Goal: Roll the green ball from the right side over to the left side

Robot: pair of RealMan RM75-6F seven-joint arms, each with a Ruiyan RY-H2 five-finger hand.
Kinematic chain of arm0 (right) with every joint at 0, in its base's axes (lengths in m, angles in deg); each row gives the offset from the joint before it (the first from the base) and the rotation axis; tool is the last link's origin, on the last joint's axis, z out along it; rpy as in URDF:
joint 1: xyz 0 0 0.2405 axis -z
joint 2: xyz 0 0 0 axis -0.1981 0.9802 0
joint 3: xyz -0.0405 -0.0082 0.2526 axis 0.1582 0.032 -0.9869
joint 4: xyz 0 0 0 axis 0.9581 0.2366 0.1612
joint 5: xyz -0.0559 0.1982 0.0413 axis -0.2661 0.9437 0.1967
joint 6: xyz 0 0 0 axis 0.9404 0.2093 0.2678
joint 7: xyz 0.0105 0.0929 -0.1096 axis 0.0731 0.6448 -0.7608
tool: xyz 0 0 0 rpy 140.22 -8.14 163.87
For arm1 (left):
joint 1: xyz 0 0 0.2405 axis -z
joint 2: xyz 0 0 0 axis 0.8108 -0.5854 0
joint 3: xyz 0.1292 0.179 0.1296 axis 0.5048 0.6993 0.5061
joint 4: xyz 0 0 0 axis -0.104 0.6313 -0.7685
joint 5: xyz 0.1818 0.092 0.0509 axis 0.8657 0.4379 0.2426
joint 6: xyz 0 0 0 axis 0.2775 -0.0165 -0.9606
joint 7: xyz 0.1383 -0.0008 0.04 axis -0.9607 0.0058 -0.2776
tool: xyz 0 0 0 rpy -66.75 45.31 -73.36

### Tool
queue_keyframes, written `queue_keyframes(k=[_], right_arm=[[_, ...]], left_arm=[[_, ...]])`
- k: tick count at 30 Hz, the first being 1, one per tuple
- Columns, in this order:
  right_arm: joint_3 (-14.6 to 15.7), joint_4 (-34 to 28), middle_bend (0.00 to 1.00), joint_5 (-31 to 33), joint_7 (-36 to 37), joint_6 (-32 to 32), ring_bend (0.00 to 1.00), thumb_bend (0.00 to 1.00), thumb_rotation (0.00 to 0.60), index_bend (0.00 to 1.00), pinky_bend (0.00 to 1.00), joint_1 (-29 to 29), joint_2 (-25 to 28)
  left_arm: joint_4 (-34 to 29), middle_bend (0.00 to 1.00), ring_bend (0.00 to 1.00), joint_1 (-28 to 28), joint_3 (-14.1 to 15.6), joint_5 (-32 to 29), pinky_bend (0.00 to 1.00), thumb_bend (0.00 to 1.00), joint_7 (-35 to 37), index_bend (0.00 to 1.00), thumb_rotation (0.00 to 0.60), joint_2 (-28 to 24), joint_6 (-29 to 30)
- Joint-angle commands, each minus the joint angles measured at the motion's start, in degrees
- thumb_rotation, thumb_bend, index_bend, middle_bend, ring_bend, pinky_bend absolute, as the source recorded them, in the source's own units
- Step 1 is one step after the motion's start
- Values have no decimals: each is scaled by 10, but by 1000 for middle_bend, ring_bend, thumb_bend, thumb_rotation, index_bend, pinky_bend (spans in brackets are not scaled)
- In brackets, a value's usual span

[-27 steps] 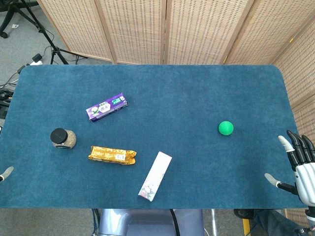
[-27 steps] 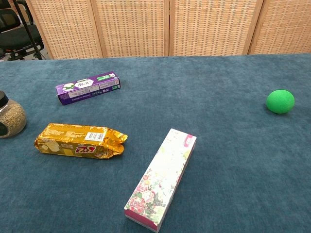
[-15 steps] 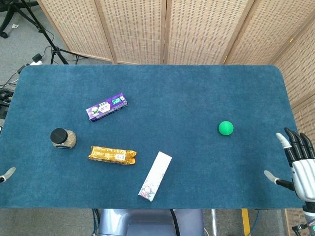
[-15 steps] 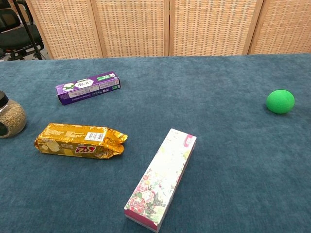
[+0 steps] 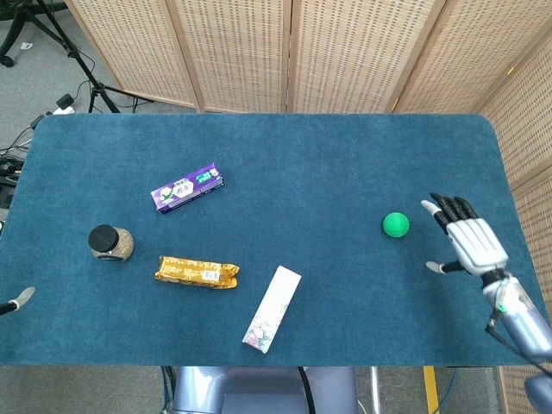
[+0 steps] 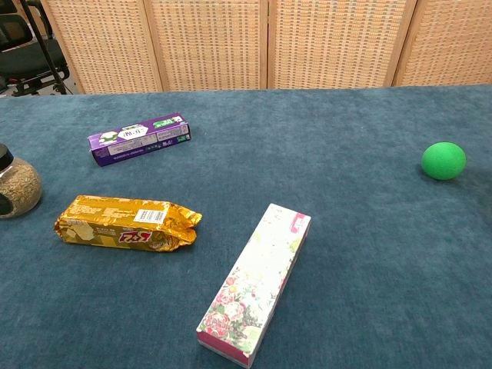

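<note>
The green ball [image 5: 396, 224] lies on the blue table [image 5: 345, 164], right of centre; the chest view shows the ball [image 6: 443, 161] near its right edge. My right hand [image 5: 466, 240] is over the table just right of the ball, open, fingers spread, a small gap from the ball. Of my left hand, only a fingertip [image 5: 23, 296] shows at the head view's left edge. Neither hand appears in the chest view.
A purple box [image 5: 187, 188], a jar with a black lid [image 5: 109, 242], a gold snack packet [image 5: 197, 272] and a flowered white box [image 5: 272, 308] lie on the table's left and middle. Woven screens [image 5: 285, 52] stand behind.
My right hand has moved down and inward from the table's right front corner to beside the ball. The ball has not moved. The left fingertip shifted slightly.
</note>
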Motion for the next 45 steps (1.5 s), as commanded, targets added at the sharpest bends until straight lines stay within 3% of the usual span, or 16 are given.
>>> queue_keyframes(k=[1,11,17,23,27,30,33,37,40,45], right_arm=[[-13,105,0,63,-17,-91,0,0,600,50,0,-78,-79],[-10,207,13,129,-69,-154,0,0,600,113,0,-117,-153],[-5,242,129,139,-52,-165,25,0,600,173,79,-121,-188],[-5,270,254,127,-31,-160,177,0,600,251,242,-131,-218],[-5,294,403,118,-22,-147,327,5,600,365,441,-136,-242],[-4,324,520,112,-18,-135,438,104,600,489,571,-139,-266],[-1,339,580,94,6,-110,491,228,600,566,615,-136,-281],[3,310,600,65,40,-80,506,333,600,584,619,-135,-269],[-3,245,605,45,47,-52,507,368,600,587,619,-140,-242],[-34,124,605,56,-25,-41,507,414,600,587,626,-169,-214]], left_arm=[[-1,0,0,9,-8,-18,0,0,-14,0,600,5,-14],[0,0,0,17,-17,-42,0,0,-24,0,600,7,-29],[2,0,0,19,-18,-47,0,0,-26,0,600,9,-33],[5,0,0,21,-17,-45,0,0,-21,0,600,9,-36],[9,0,0,19,-19,-45,0,0,-14,0,600,9,-30],[9,0,0,19,-20,-47,0,0,-7,0,600,8,-33],[9,0,0,19,-19,-45,0,0,-2,0,600,5,-34],[7,0,0,18,-19,-44,0,0,4,0,600,2,-33],[5,0,0,17,-18,-39,0,0,8,0,600,0,-32],[5,0,0,16,-15,-34,0,0,17,0,600,-4,-32]])
